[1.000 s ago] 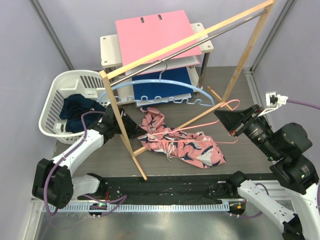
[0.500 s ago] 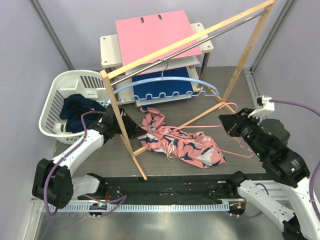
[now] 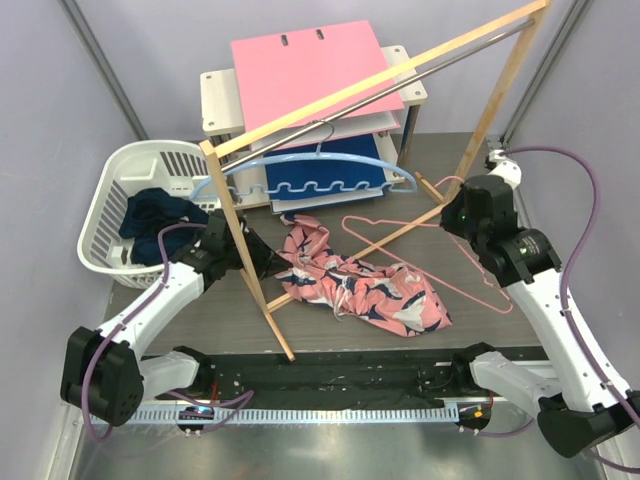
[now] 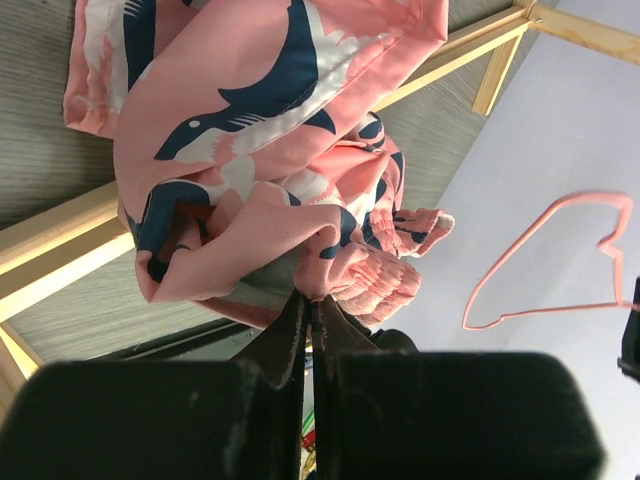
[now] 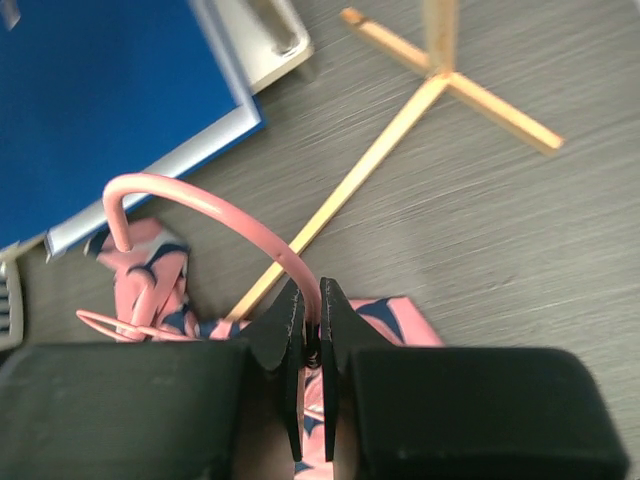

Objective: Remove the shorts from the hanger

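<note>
looks like the left gripper [image 4: 312, 320] is pinched tight on the salmon-pink, navy-splotched cloth shorts [image 3: 375, 295] holding a fold up off the dark table [image 3: 230, 310], while the right gripper [image 5: 310, 302] clamps the thin pink wire hanger [image 5: 215, 205] by its hook, holding it clear.

Your wooden rack [image 3: 268, 305] runs corner to corner across the grey wood-grain table [image 3: 210, 315], from near left to far right, with a metal rail [image 3: 470, 51] slung under its top bar. Far left you've got the white slotted laundry basket [image 3: 178, 160], sitting just beside the rack's left post. Behind the rack, at the far edge, stands your white shelf unit [image 3: 215, 100]: pink board [image 3: 310, 75] lying flat on top, blue panel [image 3: 300, 172] on the tier below. Lilac walls [image 3: 60, 150] close you in.
</note>
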Robot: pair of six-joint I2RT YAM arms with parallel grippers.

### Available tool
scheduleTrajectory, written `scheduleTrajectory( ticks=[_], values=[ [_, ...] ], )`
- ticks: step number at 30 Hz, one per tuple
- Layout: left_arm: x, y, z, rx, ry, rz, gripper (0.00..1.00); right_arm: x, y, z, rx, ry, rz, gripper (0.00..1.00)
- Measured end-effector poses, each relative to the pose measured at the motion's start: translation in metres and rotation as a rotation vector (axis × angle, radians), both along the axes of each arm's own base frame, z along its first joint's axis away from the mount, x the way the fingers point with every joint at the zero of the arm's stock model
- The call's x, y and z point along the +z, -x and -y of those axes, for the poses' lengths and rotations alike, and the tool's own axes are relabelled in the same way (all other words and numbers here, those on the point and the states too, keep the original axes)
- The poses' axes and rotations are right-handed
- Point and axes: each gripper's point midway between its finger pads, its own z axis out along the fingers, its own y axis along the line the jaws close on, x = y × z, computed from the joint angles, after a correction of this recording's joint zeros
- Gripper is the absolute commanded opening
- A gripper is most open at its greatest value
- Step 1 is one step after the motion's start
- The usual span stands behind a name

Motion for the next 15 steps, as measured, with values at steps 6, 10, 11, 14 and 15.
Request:
scheduleTrajectory(
  ticks=[6, 10, 11, 14, 15],
  values=[
    [0.000, 0.003, -0.001, 0.000, -0.002, -0.004, 0.00, -0.006, -0.008, 0.022, -0.060, -0.048, -0.009, 0.01],
    [-0.001, 0.003, -0.001, -0.005, -0.003, -0.007, 0.00, 0.001, -0.019, 0.019, -0.047, -0.060, -0.004, 0.01],
    [-0.001, 0.004, -0.001, -0.007, -0.002, -0.010, 0.00, 0.004, -0.023, 0.019, -0.049, -0.060, -0.001, 0.01],
    [-0.005, 0.004, 0.000, -0.017, -0.008, -0.020, 0.00, 0.023, -0.040, 0.016, -0.042, -0.068, 0.026, 0.01],
    [-0.007, 0.004, 0.000, -0.022, -0.011, -0.024, 0.00, 0.035, -0.048, 0.013, -0.036, -0.075, 0.048, 0.01]
  ],
)
